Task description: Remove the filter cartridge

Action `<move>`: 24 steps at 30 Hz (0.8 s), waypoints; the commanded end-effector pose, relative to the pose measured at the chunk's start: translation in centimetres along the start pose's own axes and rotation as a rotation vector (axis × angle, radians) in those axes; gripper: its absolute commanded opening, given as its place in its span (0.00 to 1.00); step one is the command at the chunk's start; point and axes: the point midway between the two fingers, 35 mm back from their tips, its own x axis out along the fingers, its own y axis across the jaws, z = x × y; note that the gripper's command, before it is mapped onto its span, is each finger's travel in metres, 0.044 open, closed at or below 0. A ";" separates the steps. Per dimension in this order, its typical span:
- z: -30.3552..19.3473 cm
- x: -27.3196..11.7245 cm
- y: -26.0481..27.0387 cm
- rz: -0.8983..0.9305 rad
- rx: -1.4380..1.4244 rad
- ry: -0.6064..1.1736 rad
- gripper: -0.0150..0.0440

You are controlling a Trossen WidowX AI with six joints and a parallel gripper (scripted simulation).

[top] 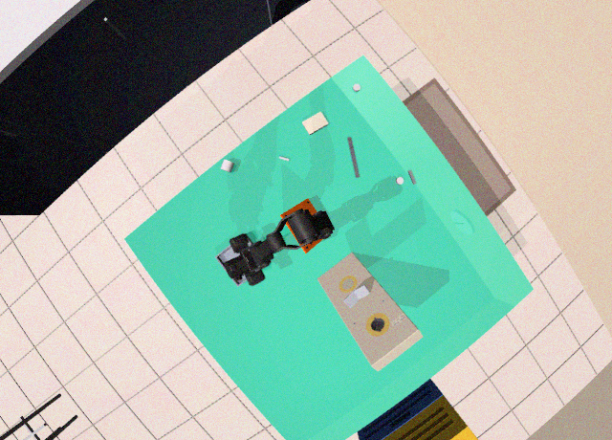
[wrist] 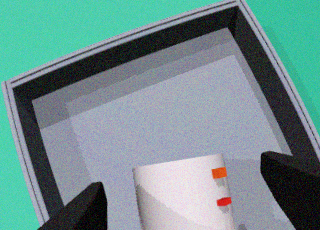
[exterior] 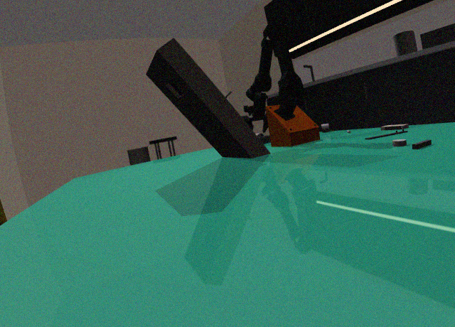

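Overall, the top view has the arm (top: 273, 240) (exterior: 264, 68) reaching out from its orange base (top: 307, 205) (exterior: 281, 136), with the pincer (top: 239, 268) (exterior: 257, 128) (wrist: 184, 178) over the grey tray (top: 227, 255) (wrist: 125, 42). The arm hides much of the tray, and neither the fingers nor the cartridge can be made out from above. Well apart from the tray, the panel (top: 362, 339) (exterior: 205, 103) stands on the green tabletop (top: 197, 277) (exterior: 146, 250) (wrist: 50, 30), a dark round opening (top: 377, 324) ringed in yellow on its face.

Then, in the exterior view, the panel leans at a steep tilt in front of the tray area. Behind it, beside the base, the pincer points down with a gap between its dark fingers. Whether they touch anything cannot be told from this side.

Finally, the wrist view shows the pincer well open, gripping nothing. The white cartridge (wrist: 175, 192) is out of the panel and in the tray, lying on its side between the spread fingers, with space to either one. An orange tab (wrist: 219, 173) and a red tab (wrist: 224, 201) sit along its right edge in this view; its lower end is cut off by the frame.
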 end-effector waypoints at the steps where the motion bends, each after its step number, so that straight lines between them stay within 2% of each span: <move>1: 0.0 0.0 0.0 0.000 0.000 -0.001 1.00; 6: 0.6 -0.7 0.0 0.000 0.000 -0.001 1.00; 10: 3.2 -5.3 0.0 0.000 0.000 -0.001 1.00; 12: 3.5 -6.1 0.0 0.001 0.000 -0.001 1.00; 14: 3.5 -6.1 0.0 0.001 0.000 -0.001 1.00; 15: 3.2 -4.9 -0.1 -0.005 -0.002 -0.011 1.00; 24: 3.2 -4.9 -0.1 -0.005 -0.002 -0.011 1.00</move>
